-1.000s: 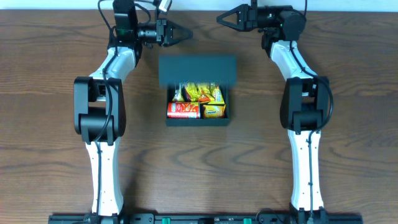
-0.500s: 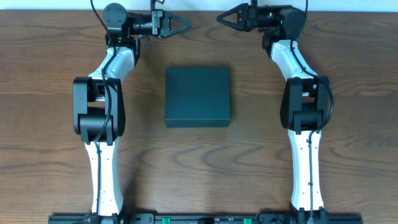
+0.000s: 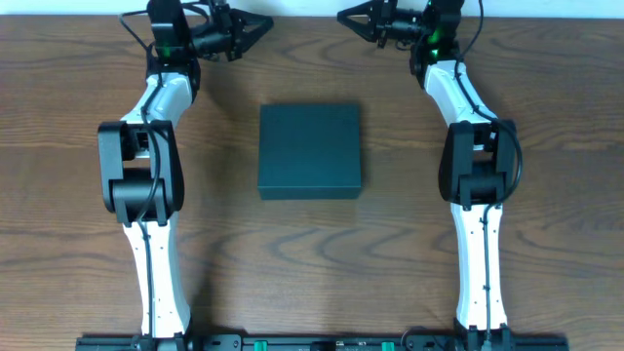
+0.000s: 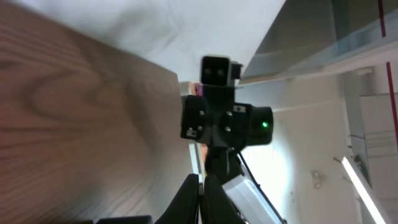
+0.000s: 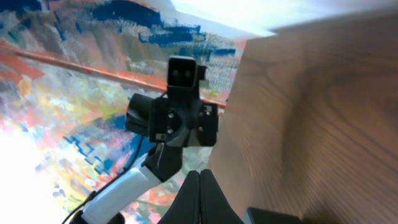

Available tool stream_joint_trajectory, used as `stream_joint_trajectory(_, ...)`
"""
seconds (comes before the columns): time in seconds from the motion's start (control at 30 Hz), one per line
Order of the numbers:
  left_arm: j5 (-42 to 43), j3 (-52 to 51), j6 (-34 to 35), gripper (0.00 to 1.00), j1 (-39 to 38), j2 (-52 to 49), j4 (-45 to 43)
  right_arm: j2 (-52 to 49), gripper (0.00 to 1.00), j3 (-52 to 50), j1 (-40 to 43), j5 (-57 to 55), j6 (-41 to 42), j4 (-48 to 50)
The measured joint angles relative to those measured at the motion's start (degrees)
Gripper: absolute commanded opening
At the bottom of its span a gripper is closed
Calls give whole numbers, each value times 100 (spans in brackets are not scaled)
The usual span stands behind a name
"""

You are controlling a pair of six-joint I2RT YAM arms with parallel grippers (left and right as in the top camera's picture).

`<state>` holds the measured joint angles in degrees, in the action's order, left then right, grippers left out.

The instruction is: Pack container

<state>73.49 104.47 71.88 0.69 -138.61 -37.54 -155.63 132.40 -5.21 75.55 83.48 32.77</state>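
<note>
The container, a dark teal-black box, lies in the middle of the table with its flap lid down, so nothing inside shows. My left gripper hovers at the table's far edge, up and left of the box, pointing right with its jaws pressed together and empty. My right gripper hovers up and right of the box, pointing left at the other gripper, also shut and empty. In the left wrist view the shut gripper faces the right arm's wrist. In the right wrist view the shut gripper faces the left wrist.
The brown wooden table runs around the box on all sides. Both arm bases stand at the near edge. A corner of the container shows low in the right wrist view. A white wall lies beyond the far edge.
A second ago the lid stood open over snack packets; it came down and is flat now. My left gripper has drawn back left and up toward the far edge. The right arm moved too.
</note>
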Motion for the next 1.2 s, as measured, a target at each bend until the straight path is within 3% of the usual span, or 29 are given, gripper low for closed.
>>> stream_joint_trajectory(0.27, -17, 822, -81, 6, -26, 188, -35, 2, 2, 2039, -17, 254, 195, 39)
stream_joint_trajectory(0.43, 337, 872, -170, 6, -35, 868, -35, 11, 2, 2986, -17, 776, 623, 166)
stream_joint_trajectory(0.63, 1113, 920, -275, 7, -157, 1908, -59, 17, 2, 4013, 28, 1217, 1506, 1014)
stream_joint_trajectory(0.8, 1276, 938, -297, 8, -254, 2601, -787, 304, 2, 4592, 225, 1250, 1803, 1292)
stream_joint_trajectory(0.93, 1375, 981, -341, 8, -240, 3132, -1158, 855, 2, 4607, 243, 1209, 1375, 1421)
stream_joint_trajectory(1.07, 1495, 1032, -468, 7, -240, 3272, -1196, 1309, 2, 4708, 79, 1080, 229, 1414)
stream_joint_trajectory(1.2, 1576, 1023, -496, 8, -229, 3178, -1049, 1475, 1, 4570, -98, 1093, -774, 684)
